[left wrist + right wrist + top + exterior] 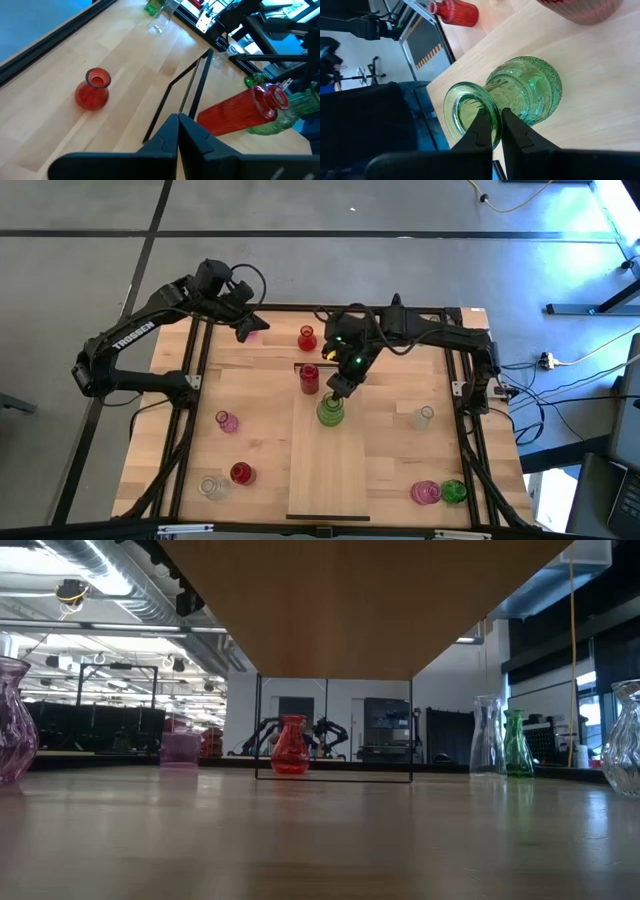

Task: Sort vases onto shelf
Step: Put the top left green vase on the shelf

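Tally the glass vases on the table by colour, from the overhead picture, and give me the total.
Red translucent glass vases: 3
Green translucent glass vases: 2
Pink translucent glass vases: 2
Clear glass vases: 2
Total: 9
A faint pink patch beside the left gripper may be another vase; it is not counted.

I see two black jointed arms: the left arm (135, 335) bears white lettering, the right arm (420, 330) shows green indicator lights and looped black cables.
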